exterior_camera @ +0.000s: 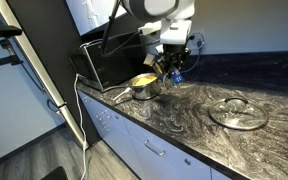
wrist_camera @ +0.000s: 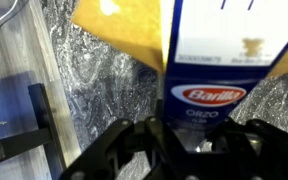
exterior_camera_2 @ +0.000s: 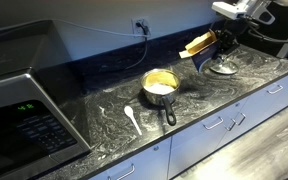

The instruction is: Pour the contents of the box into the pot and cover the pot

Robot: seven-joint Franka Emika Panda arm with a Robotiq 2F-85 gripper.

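Note:
My gripper [exterior_camera_2: 212,45] is shut on the blue box [exterior_camera_2: 200,45] and holds it tilted in the air, open yellow top toward the pot. In the wrist view the box [wrist_camera: 209,60] fills the upper right of the frame, with my gripper's fingers [wrist_camera: 179,140] on both sides of it. The steel pot [exterior_camera_2: 160,86] stands on the counter with its dark handle toward the front edge. Yellow contents [exterior_camera_2: 161,80] lie inside it. The pot also shows in an exterior view [exterior_camera: 142,86], just beside the gripper [exterior_camera: 171,68] and box [exterior_camera: 174,72]. The glass lid [exterior_camera: 238,112] lies flat on the counter.
A white spoon [exterior_camera_2: 132,118] lies on the marbled counter [exterior_camera_2: 214,95] near the pot. A microwave [exterior_camera_2: 19,85] stands at one end. A wall outlet with a cable [exterior_camera_2: 141,25] is behind the pot. The lid also shows behind the gripper [exterior_camera_2: 222,67].

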